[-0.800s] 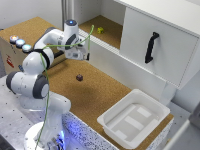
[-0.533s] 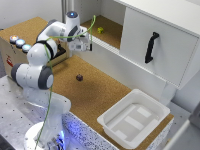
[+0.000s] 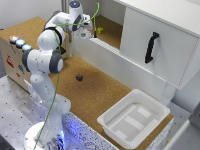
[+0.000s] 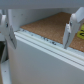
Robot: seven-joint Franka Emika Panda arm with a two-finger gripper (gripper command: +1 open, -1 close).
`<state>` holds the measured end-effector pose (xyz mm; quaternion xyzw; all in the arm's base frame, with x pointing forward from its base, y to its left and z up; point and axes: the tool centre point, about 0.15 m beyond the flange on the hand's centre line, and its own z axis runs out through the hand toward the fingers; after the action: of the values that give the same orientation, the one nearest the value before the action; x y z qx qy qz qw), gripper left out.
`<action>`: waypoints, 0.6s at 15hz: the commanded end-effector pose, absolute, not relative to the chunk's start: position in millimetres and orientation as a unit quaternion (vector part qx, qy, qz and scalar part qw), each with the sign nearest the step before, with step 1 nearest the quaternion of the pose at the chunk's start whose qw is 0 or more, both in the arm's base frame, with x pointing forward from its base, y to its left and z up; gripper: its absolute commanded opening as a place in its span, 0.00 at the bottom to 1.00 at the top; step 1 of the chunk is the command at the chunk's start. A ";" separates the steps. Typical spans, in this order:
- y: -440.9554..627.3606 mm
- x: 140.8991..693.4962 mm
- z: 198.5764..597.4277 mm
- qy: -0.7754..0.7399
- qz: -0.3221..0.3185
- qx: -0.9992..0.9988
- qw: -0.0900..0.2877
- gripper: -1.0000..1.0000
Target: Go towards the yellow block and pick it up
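Writing and labels: none is showing legibly in either view; the wooden box (image 3: 12, 55) at the exterior view's left is carrying three round buttons (image 3: 20, 43) and some small red marks, too blurred to read.

Arm: the white Franka arm (image 3: 47, 55) is rising from its base (image 3: 42, 140) at the near edge of the cork-topped table (image 3: 100, 95), folding at the elbow and reaching away toward the white cabinet (image 3: 150, 50); a green cable (image 3: 52, 100) is trailing down its length; the wrist is sitting high at the cabinet's open end.

Gripper (image 3: 86, 33): it is hanging over the white partition wall (image 3: 115, 57) bordering the cork recess; in the wrist view its two fingers (image 4: 75, 22) are standing wide apart with only wall and cork showing between them, gripping nothing.

Yellow block (image 3: 100, 30): it is lying on the cork floor of the recess, just beyond the gripper toward the exterior view's right; in the wrist view it is showing only as a yellow patch at the picture's edge, outside the fingers.

Other items: a small dark maroon block (image 3: 79, 77) is lying on the open cork, well apart from the gripper; a white tray (image 3: 134, 119) is resting at the table's near right corner; the cabinet door is bearing a black handle (image 3: 151, 46).
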<state>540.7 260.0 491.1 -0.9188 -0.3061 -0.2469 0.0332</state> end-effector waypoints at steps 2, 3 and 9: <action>277.3 614.3 485.8 -0.199 -0.262 -0.944 0.018 1.00; 274.8 617.6 488.1 -0.170 -0.273 -0.947 0.011 1.00; 258.3 639.0 494.5 -0.084 -0.313 -0.945 -0.030 1.00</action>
<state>601.5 248.5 491.1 -0.9428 -0.1398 -0.2995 0.0423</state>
